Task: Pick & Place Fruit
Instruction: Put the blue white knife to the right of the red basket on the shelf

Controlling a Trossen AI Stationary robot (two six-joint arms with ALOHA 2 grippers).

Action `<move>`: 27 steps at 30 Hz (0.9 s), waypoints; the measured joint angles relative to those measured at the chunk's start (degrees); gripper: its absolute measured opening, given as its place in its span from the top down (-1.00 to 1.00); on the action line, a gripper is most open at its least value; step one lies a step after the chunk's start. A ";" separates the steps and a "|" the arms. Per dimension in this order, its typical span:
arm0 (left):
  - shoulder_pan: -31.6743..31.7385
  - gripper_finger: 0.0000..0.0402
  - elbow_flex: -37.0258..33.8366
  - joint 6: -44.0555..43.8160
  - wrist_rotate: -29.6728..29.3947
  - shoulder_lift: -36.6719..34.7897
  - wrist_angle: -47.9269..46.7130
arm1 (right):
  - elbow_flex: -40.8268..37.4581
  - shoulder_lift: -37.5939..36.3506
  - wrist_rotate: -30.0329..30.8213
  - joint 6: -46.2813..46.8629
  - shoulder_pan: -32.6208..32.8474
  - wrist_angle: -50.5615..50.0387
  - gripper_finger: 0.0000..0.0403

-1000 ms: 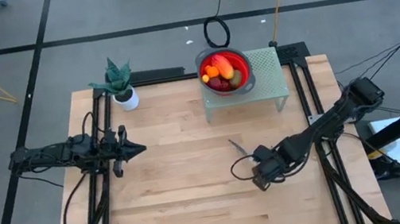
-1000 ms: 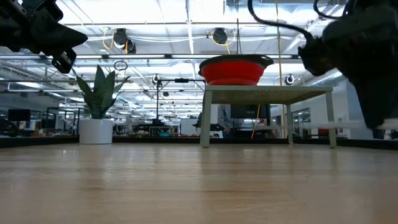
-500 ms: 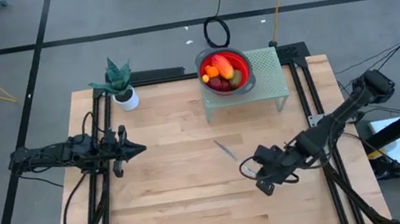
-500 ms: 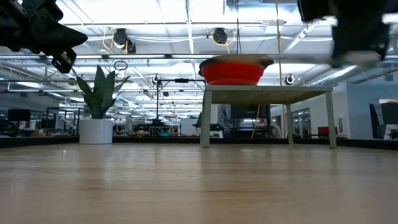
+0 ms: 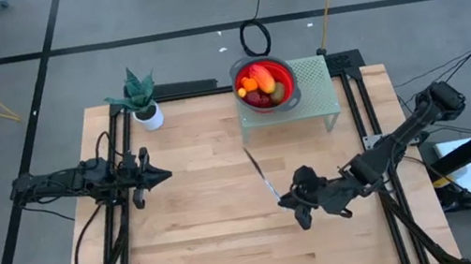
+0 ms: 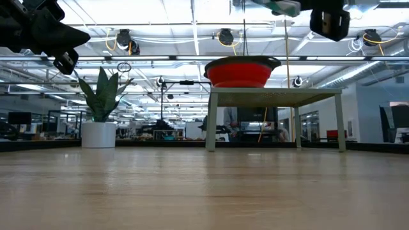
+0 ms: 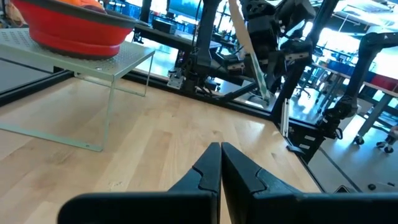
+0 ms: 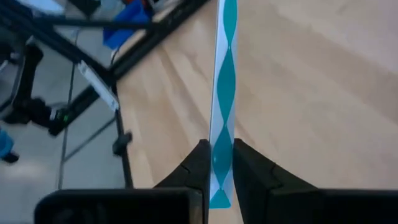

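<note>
Wooden boards of the table (image 5: 201,213) lie bare of fruit, so nothing on them offers a pick. On the green-tinted wire stand (image 5: 314,91) at the far edge sits the red bowl (image 5: 280,73), and all the fruit (image 5: 258,84) in sight is heaped inside it: orange and red pieces, a dark red ball, an olive one.

The right arm reaches in over the near right part of the table, and the right gripper (image 5: 293,206) pinches the knife (image 5: 260,173) by its base, with the blade pointing toward the stand. In its wrist view the two fingers (image 8: 200,163) are pressed against the teal-patterned strip on either side, and the grip looks thin.

The left arm waits over the left side, well apart from everything, with the left gripper (image 5: 159,175) pressed together on nothing.

The main risk is the long blade. Held only at one end, it can twist or slip out if the arm swings fast. Carried toward the stand, its tip could knock the bowl's rim and tip it off, or scatter the round fruit, which would roll freely across the smooth boards. A fruit pick with the blade in the fingers also looks impossible, so the knife probably has to be set down first.
</note>
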 joint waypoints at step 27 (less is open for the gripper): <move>0.00 0.95 0.00 -0.13 0.10 0.00 -0.24 | 0.07 -18.46 21.66 4.33 -0.25 -15.72 0.82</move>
